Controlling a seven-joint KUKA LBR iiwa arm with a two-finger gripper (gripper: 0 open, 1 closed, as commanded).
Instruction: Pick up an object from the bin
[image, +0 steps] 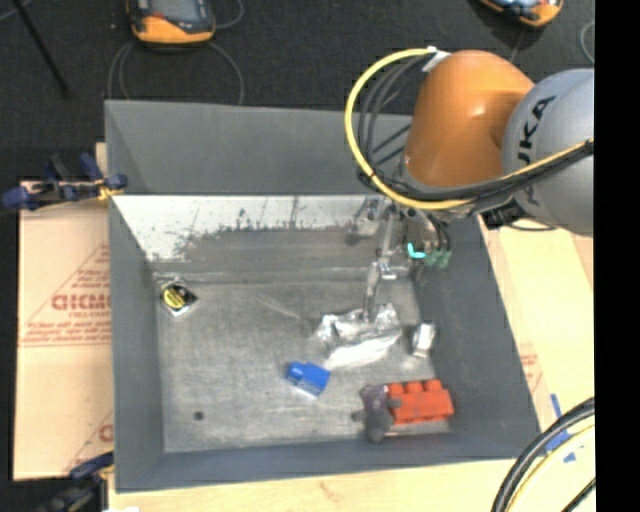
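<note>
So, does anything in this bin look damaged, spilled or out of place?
Nothing looks spilled. The silvery thing at the gripper, right of the middle of the bin, is crumpled; whether that is damage I cannot tell. A small yellow-and-black thing lies alone at the left, far from the others.

The grey metal bin (230, 345) carries a small yellow-black thing (178, 297) at mid-left, a crumpled silver wrapper (355, 338) at centre, a blue block (308, 377) below it, and a red block (420, 400) lower right.
</note>
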